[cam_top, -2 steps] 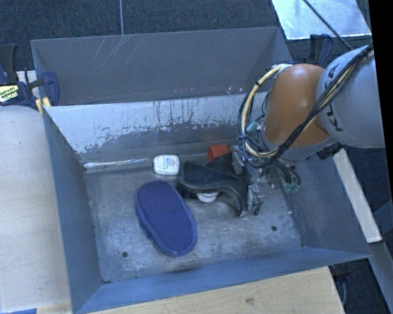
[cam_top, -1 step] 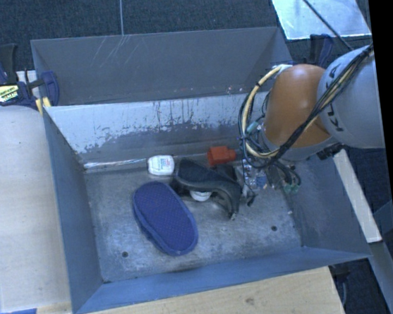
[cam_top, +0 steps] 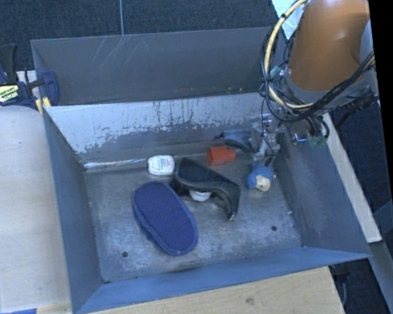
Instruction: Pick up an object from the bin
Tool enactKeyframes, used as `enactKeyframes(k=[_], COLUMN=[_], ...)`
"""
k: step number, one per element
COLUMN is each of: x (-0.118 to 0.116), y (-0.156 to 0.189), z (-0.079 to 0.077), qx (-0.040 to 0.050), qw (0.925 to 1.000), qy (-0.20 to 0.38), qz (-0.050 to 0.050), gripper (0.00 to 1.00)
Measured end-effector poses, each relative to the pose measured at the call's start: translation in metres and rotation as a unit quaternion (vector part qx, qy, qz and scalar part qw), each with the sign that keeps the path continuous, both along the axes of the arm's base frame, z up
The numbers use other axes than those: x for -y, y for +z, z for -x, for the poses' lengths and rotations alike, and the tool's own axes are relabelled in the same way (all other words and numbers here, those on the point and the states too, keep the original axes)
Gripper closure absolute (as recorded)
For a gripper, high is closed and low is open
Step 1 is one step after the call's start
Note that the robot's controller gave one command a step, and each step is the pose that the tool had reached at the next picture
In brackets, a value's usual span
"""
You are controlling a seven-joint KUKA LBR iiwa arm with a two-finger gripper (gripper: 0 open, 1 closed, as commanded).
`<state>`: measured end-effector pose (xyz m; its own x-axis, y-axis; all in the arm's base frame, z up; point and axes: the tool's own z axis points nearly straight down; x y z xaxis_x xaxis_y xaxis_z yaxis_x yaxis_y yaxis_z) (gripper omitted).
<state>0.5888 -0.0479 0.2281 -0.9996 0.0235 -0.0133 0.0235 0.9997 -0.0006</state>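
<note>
My gripper (cam_top: 269, 142) hangs at the bin's back right, just under the orange cover of the wrist. Directly below it lies a small blue and cream thing (cam_top: 260, 179) on the bin floor; whether they touch I cannot tell. To the gripper's left sit an orange-red block (cam_top: 220, 155) and a dark blue piece (cam_top: 237, 140) against the back wall. A curved black tool (cam_top: 208, 184) lies left of the small thing, in the middle of the floor.
A blue oval pad (cam_top: 164, 218) lies left of centre. A small white round case (cam_top: 160, 165) rests near the back wall. The arm with its cables reaches in over the right rim.
</note>
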Motion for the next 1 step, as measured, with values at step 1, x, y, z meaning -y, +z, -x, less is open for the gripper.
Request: enactKeyframes(k=[1], x=[-0.0004], y=[-0.0054], z=[0.0017], qx=[-0.0048], qw=[1.0], qy=[0.001], qz=[0.0], gripper=[1.0])
